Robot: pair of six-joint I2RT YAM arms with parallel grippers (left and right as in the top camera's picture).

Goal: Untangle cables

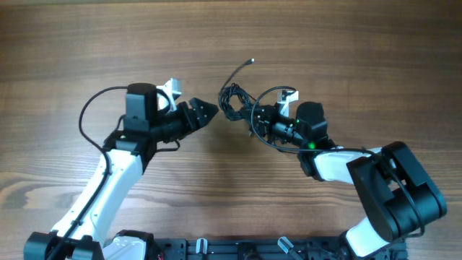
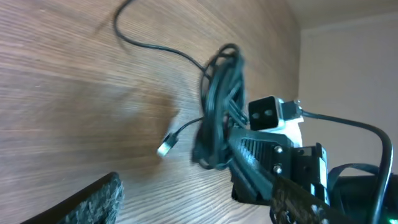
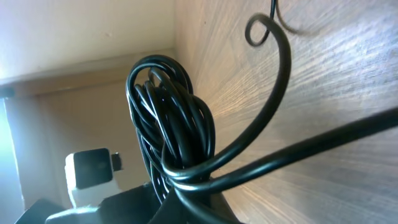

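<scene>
Black cables (image 1: 232, 102) knotted in a bundle at the middle of the counter (image 1: 86, 43); right hand (image 1: 254, 117) clamped shut on them; left hand (image 1: 211, 112) just left, parted, empty; one plug (image 1: 251, 61) sticks out far.

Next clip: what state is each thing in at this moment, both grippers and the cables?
cables: knotted in a tight bundle, one plug end sticking out loose in the air.
left gripper: open, holding nothing, just beside the bundle.
right gripper: shut on the cables.
</scene>
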